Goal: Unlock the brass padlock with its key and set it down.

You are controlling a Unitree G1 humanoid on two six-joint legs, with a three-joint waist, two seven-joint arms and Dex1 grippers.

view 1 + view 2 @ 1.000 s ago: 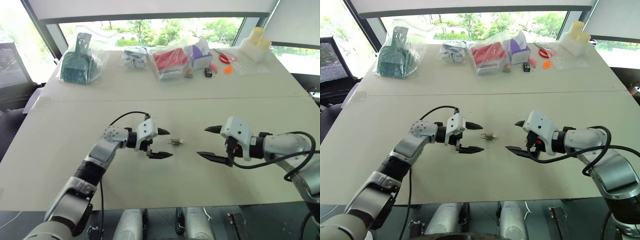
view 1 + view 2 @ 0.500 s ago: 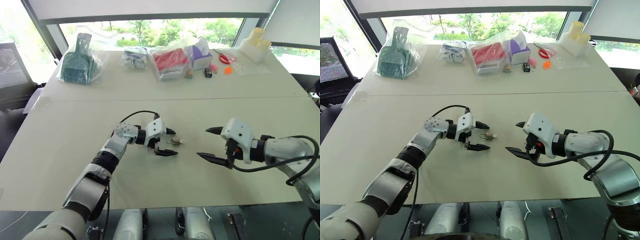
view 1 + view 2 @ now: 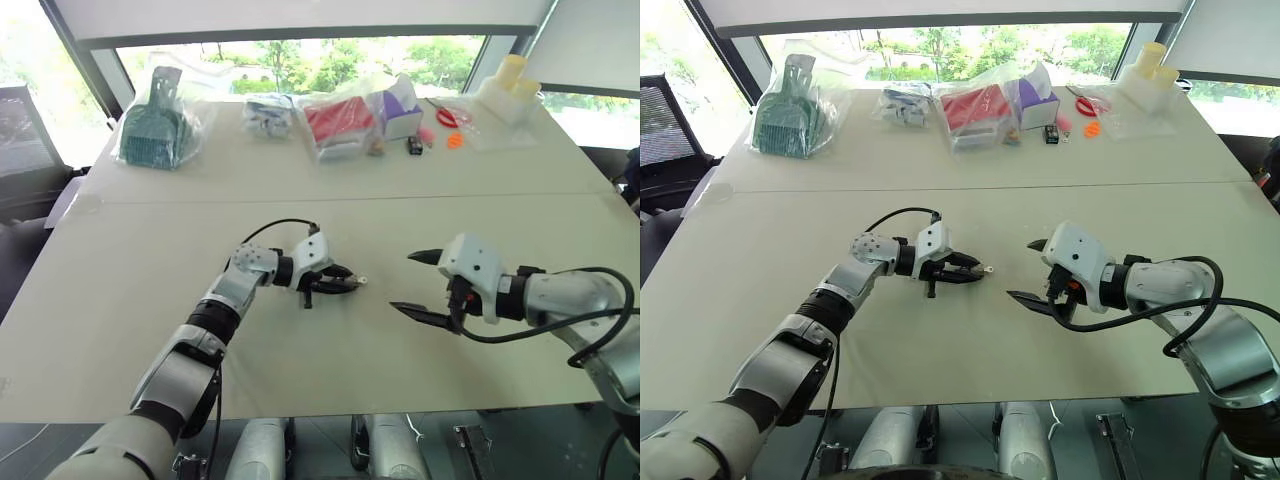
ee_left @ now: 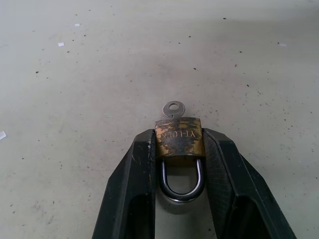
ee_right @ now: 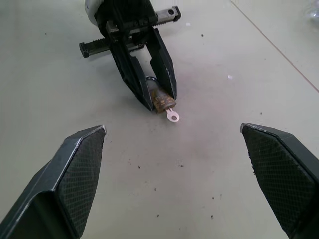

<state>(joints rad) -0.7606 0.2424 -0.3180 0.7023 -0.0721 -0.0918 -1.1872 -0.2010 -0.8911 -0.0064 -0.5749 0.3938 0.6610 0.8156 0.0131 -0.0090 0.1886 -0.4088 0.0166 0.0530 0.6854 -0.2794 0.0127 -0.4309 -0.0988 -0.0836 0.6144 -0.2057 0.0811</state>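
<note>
Your left gripper (image 4: 178, 149) is closed on the brass padlock (image 4: 178, 137): the two black fingers (image 4: 137, 174) press against the two sides of the brass body, and the silvery shackle lies in the gap between them, pointing back toward the wrist. The key (image 4: 173, 109) sits in the far end of the padlock body, with its round holed head projecting just past the fingertips. In the right wrist view you see the same grip from the front, the padlock and key low over the pale table (image 3: 320, 380); whether they touch the surface cannot be told.

Your right gripper (image 3: 422, 285) is released, its fingers spread wide and holding nothing. It hovers above the table, pointing toward the left gripper and well apart from the key.

Bagged items (image 3: 340, 120) lie along the table's far edge.
</note>
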